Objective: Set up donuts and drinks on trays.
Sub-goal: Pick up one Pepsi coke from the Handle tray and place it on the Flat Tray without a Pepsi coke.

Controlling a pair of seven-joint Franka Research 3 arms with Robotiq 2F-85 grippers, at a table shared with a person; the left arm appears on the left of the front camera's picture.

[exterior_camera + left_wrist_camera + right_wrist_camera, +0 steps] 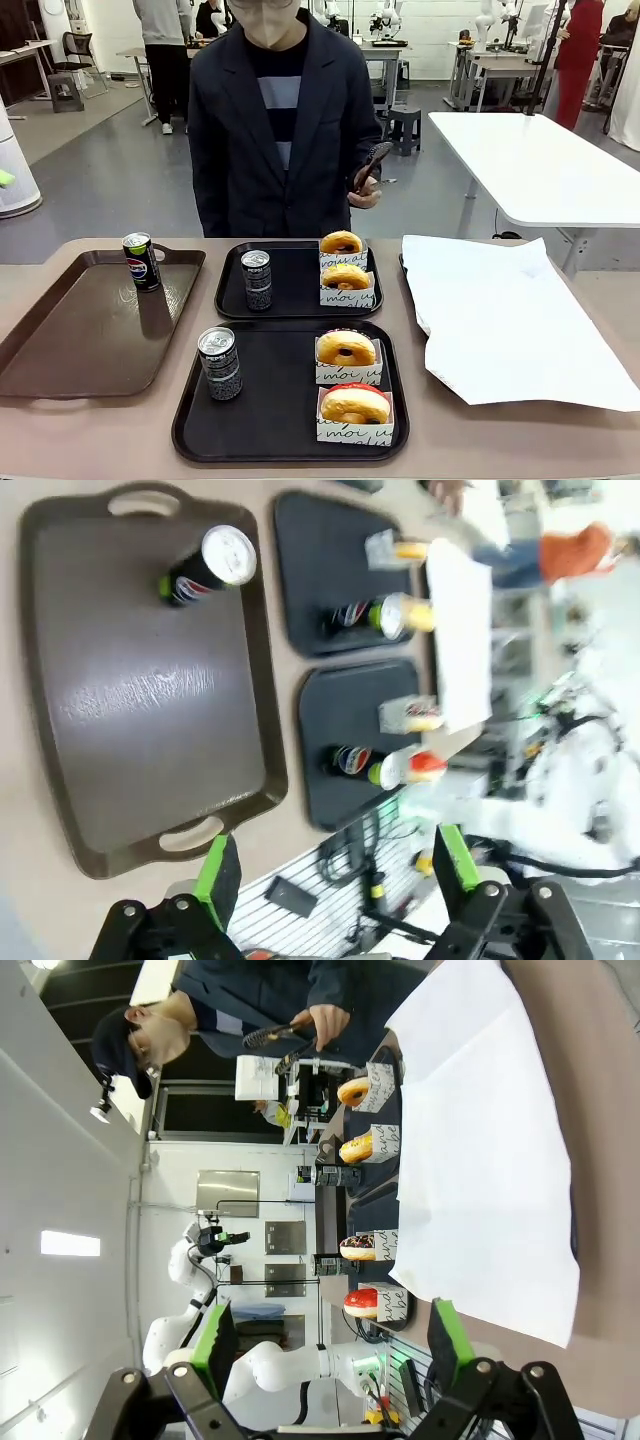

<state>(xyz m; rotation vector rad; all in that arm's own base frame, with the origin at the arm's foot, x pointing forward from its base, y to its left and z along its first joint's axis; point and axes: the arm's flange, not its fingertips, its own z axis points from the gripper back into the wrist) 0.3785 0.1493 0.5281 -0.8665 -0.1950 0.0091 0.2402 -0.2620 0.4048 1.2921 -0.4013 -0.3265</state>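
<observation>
Two black trays lie mid-table in the front view. The far tray (296,292) carries a dark can (257,280) and two glazed donuts (346,277) in white sleeves. On the near tray (275,405) stand another can (219,363), a chocolate-centred donut (346,349) and a red-iced donut (355,405). A Pepsi can (141,261) stands on the brown tray (80,340). My left gripper (335,870) hangs open high, off beside the brown tray (150,690). My right gripper (330,1340) is open too, off beyond the white paper (490,1140).
A large white paper sheet (510,320) covers the table's right side. At the far edge a person stands holding dark tongs (372,165) in one hand.
</observation>
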